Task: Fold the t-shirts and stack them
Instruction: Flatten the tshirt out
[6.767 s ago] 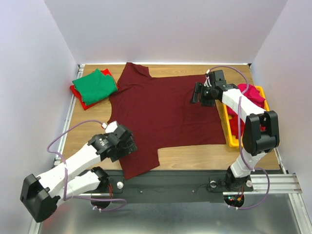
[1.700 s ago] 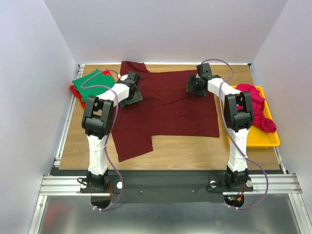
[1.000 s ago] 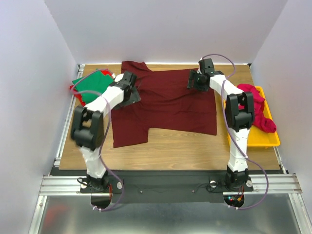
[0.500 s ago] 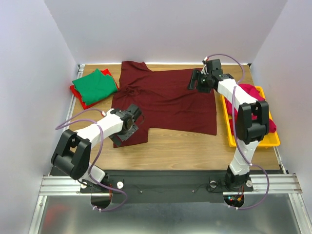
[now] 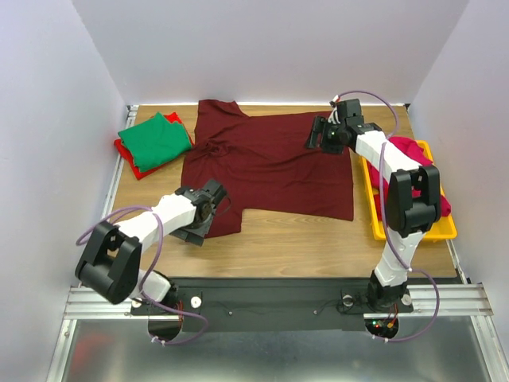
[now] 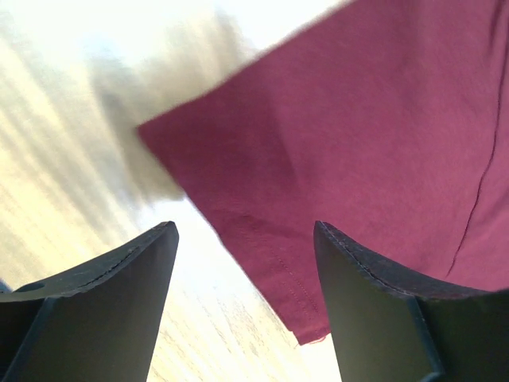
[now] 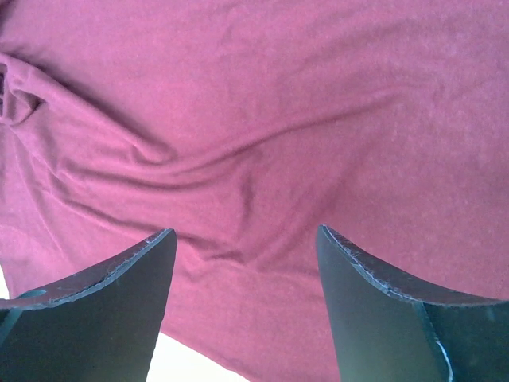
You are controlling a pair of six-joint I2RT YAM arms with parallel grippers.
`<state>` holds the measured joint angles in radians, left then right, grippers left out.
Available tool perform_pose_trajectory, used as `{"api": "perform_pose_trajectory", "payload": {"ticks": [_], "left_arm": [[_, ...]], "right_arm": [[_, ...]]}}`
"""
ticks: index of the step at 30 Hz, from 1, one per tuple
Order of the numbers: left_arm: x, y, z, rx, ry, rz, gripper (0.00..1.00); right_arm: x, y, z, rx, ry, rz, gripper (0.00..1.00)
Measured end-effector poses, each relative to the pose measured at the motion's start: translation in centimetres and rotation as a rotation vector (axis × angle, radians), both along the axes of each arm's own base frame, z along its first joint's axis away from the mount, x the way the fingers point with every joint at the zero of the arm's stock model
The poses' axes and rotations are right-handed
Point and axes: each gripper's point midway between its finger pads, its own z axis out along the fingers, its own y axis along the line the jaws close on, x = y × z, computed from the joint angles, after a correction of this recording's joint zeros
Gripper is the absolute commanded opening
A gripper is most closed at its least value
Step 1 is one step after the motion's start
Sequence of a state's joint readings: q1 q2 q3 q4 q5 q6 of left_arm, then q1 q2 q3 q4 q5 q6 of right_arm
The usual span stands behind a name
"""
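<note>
At far left a green t-shirt [image 5: 155, 139] lies folded on a red t-shirt [image 5: 126, 153], of which only the edges show. The left arm lies low, bent at the elbow. The left gripper [image 6: 244, 232] has its jaws apart over the near-left sleeve end of the maroon t-shirt [image 5: 270, 163], gripping nothing (glare washes out the table [image 5: 318, 239] there). The shirt lies spread mid-table. The right arm reaches far, and the right gripper [image 7: 242, 235] is wide open above wrinkled maroon cloth. The arm partly hides the pink t-shirt [image 5: 415, 149] in the yellow tray [image 5: 445, 231].
</note>
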<state>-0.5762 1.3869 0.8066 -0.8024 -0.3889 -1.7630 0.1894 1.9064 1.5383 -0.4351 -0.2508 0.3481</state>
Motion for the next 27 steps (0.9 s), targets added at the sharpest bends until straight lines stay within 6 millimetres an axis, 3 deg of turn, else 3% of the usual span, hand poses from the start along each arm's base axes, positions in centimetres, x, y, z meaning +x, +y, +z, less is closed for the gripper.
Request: {"api": "perform_pose_trajectory", "payload": {"ticks": [7, 14, 24, 27], "left_arm": [[-2.4, 1.6, 0.1, -0.04, -0.025, 0.143, 0.76], [-3.1, 2.2, -1.0, 0.001, 0.02, 0.182, 0.7], [-1.7, 3.8, -2.0, 0.02, 0.015, 0.275, 0.68], [-1.5, 4.2, -2.1, 0.025, 0.015, 0.296, 0.59]], "right_arm": [[-0.4, -0.1, 0.0, -0.001, 0.002, 0.0, 0.77], [-0.4, -0.1, 0.0, -0.001, 0.003, 0.001, 0.77], [-1.4, -0.4, -0.4, -0.01, 0.015, 0.0, 0.77], [-1.4, -0.4, -0.2, -0.01, 0.01, -0.001, 0.77]]}}
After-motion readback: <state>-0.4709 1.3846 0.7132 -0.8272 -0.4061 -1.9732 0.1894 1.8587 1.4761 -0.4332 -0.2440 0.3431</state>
